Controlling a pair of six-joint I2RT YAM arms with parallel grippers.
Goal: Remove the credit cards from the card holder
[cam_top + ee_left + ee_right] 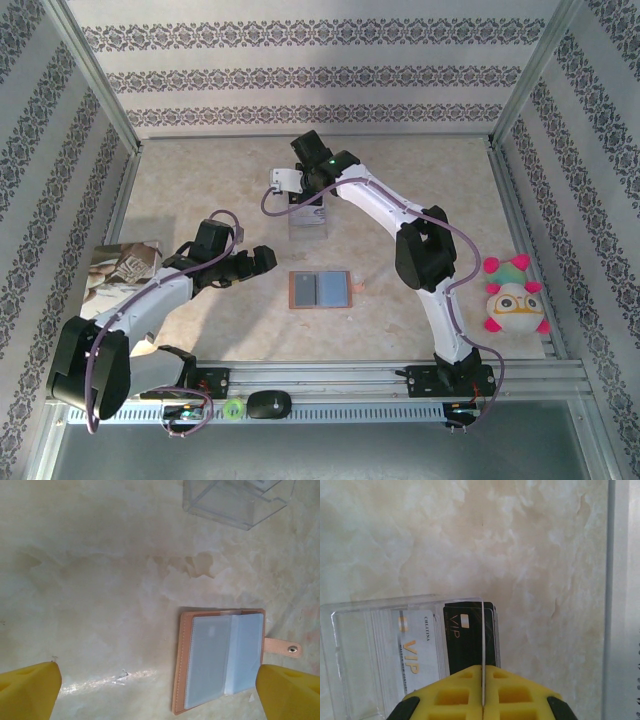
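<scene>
The table point(200, 200) is a flat, pale beige top with a marble-like pattern. The clear plastic case point(307, 222) stands toward its far side. It is a rigid, transparent box, and a white card point(415, 650) and a black card point(470, 640), both with gold "VIP" print, stand in it. The card holder point(320, 290) lies open and flat near the middle of the table, closer to the arm bases than the case is, with its long axis running left to right. It is tan leather with stitched edges, a snap tab on its right end and glossy blue-grey sleeves. I cannot tell if cards remain inside. The left gripper point(264, 260) is wide open and empty, just to the left of the holder, so it is the nearer one. The right gripper point(482, 672) is beyond the holder, over the case, its yellow pads point(455, 690) closed on a thin credit card point(482, 630) seen edge-on.
</scene>
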